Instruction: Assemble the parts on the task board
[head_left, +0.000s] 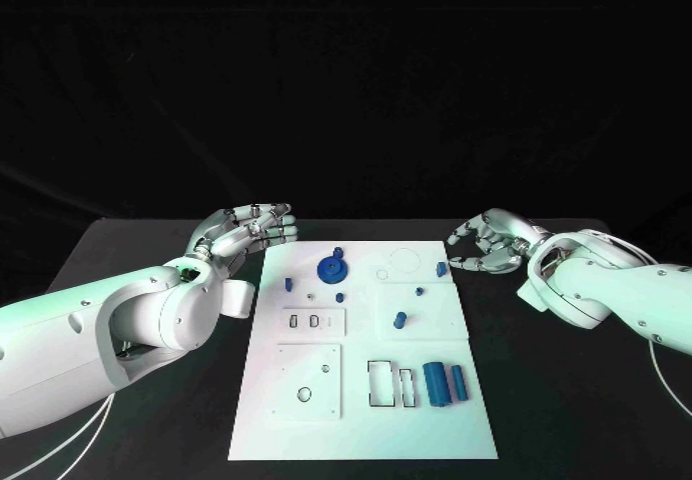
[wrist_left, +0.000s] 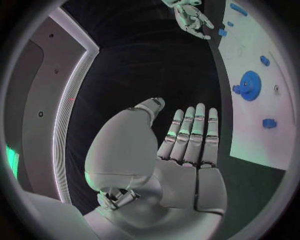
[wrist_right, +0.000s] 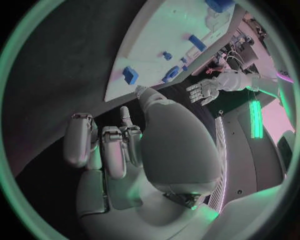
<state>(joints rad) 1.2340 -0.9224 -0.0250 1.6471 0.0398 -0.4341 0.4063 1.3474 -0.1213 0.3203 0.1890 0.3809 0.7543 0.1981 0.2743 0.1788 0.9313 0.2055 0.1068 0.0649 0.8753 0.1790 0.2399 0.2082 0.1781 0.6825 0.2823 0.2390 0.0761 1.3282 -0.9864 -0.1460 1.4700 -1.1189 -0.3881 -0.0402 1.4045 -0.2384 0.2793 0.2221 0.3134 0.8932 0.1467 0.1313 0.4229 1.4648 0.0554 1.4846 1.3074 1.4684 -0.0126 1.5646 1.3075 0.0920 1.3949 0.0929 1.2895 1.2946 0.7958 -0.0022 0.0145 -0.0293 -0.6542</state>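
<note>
Black desk (head_left: 130, 250) was seen carrying the white task board (head_left: 361, 420) at its middle, long axis running away from the robot. The left hand (head_left: 248, 228) was held flat-fingered and empty beside the board's far left corner, nearest the blue wheel part (head_left: 333, 268); the right hand (head_left: 488, 245) was curled on nothing off the far right corner.

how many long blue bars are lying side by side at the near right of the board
2: the wider blue bar and the slimmer blue bar just right of it, both on the task board by its near right edge. Neither hand touches them.
</note>
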